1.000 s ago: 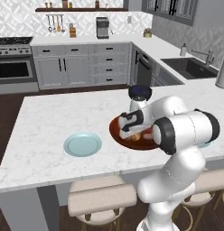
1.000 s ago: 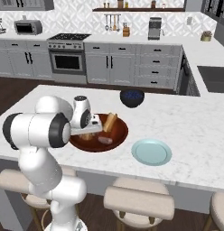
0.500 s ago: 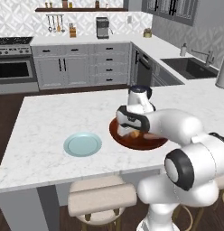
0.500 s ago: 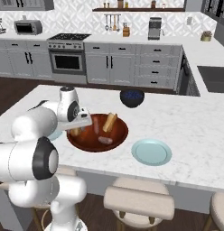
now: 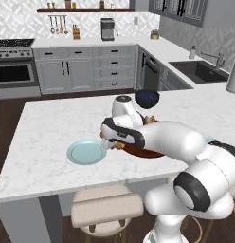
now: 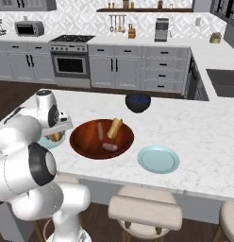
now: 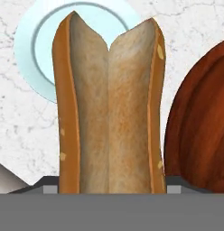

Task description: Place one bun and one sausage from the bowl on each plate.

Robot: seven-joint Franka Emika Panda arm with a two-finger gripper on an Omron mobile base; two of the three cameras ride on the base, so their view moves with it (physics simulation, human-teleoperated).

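My gripper (image 5: 112, 144) is shut on a tan bun (image 7: 109, 113) and holds it over the counter between the wooden bowl (image 6: 86, 142) and the left pale-blue plate (image 5: 84, 153). In the hand view that plate (image 7: 39, 54) lies just beyond the bun's far end, and the bowl's wall (image 7: 199, 131) is to the right. The held bun (image 6: 55, 137) hangs beside the plate's edge (image 6: 45, 142). In the bowl lie a second bun (image 6: 114, 127) and two sausages (image 6: 100, 131) (image 6: 109, 147). The other plate (image 6: 158, 159) sits bare to the bowl's right.
A dark blue-black bowl (image 6: 137, 101) stands behind the wooden bowl on the island. Stools (image 6: 145, 210) line the near edge of the counter. My own arm covers most of the wooden bowl (image 5: 136, 152) in the left base view.
The arm has swung left from over the wooden bowl toward the left plate, carrying the bun with it. One bun and two sausages stay in the bowl.
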